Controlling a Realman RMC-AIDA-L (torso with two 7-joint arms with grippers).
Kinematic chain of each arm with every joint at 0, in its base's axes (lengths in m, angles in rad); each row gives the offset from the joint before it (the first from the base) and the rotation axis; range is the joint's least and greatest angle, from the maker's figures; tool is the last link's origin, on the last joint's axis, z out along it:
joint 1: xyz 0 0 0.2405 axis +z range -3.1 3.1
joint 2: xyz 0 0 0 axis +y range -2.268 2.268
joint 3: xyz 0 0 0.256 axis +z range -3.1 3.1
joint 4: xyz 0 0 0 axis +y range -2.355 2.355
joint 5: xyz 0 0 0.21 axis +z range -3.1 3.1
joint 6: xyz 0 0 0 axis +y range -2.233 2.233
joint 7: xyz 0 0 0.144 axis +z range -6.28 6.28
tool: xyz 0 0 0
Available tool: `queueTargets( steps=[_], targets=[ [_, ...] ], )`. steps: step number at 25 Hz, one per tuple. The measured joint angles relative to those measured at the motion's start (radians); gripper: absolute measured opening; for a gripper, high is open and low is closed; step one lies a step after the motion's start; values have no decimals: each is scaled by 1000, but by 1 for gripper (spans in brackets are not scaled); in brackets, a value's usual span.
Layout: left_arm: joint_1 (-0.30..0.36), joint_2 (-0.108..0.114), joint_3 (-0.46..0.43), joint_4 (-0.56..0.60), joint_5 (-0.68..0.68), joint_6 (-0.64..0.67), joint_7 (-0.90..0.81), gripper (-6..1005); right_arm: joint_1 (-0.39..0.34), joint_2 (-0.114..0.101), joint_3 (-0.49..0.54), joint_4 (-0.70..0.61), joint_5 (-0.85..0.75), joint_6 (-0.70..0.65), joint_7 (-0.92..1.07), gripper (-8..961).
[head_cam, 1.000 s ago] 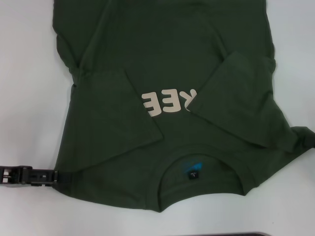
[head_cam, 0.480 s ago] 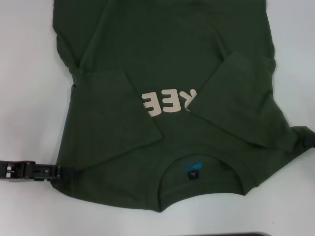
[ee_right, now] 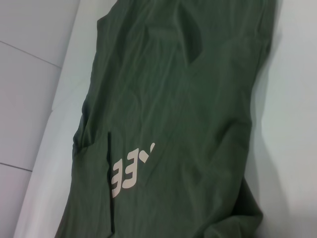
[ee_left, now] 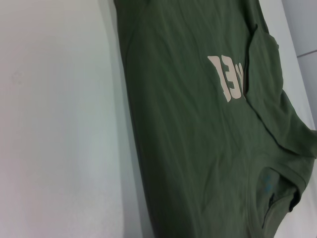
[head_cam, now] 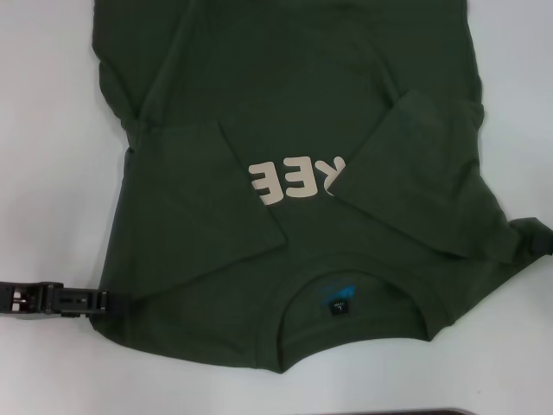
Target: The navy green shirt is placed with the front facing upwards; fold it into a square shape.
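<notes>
- Navy green shirt [head_cam: 294, 199] lies front-up on the white desk [head_cam: 52, 173], both sleeves folded inward over the print, collar nearest the robot.
- Left gripper [head_cam: 97, 303] sits at the near left shoulder corner; cannot tell whether its fingers pinch cloth.
- Right gripper: not seen; cloth bunches at the right edge.
- Risk: an uneven lift from one corner would likely skew the fold or spill the sleeves open.

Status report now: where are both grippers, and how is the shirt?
Left gripper at shirt's shoulder edge. Right gripper at opposite edge. Sleeves folded in. No obstruction.
</notes>
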Motion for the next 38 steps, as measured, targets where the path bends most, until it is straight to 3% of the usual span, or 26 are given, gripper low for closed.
queueTargets(
  steps=[12,23,34,38],
  targets=[
    [-2,1,4,-12,0,-94,-11,621,3,0,0,2,0,-3,0,75],
    [-4,6,26,-23,19,-71,-17,146,2,0,0,0,7,-4,3,75],
    [-10,0,42,-26,22,-69,-7,0,2,3,0,0,8,-8,-2,75],
    [-17,-1,35,-26,15,-65,-3,0,3,3,0,-1,8,-8,-5,75]
  ],
)
